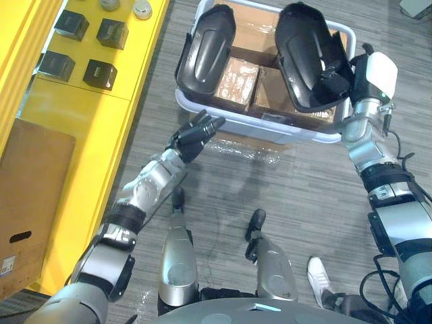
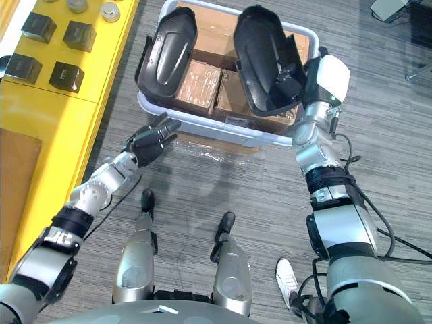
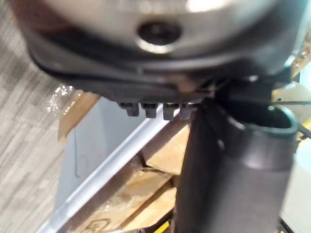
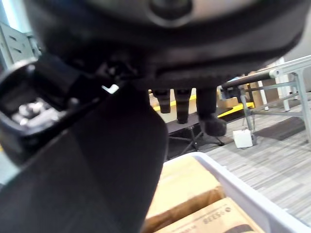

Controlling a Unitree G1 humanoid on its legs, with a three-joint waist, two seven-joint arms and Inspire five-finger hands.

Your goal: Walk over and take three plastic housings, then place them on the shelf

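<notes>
Two housings (image 1: 206, 57) overhead; right wrist view: right hand (image 4: 182, 106) pinches one.

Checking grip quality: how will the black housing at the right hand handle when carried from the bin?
The housing is a thin hollow shell, so probably light for its size and fairly stiff. Its glossy curved surface may be slippery; the right hand pinches only its edge, so it could swing. Held above the bin, it may fall if released.
</notes>
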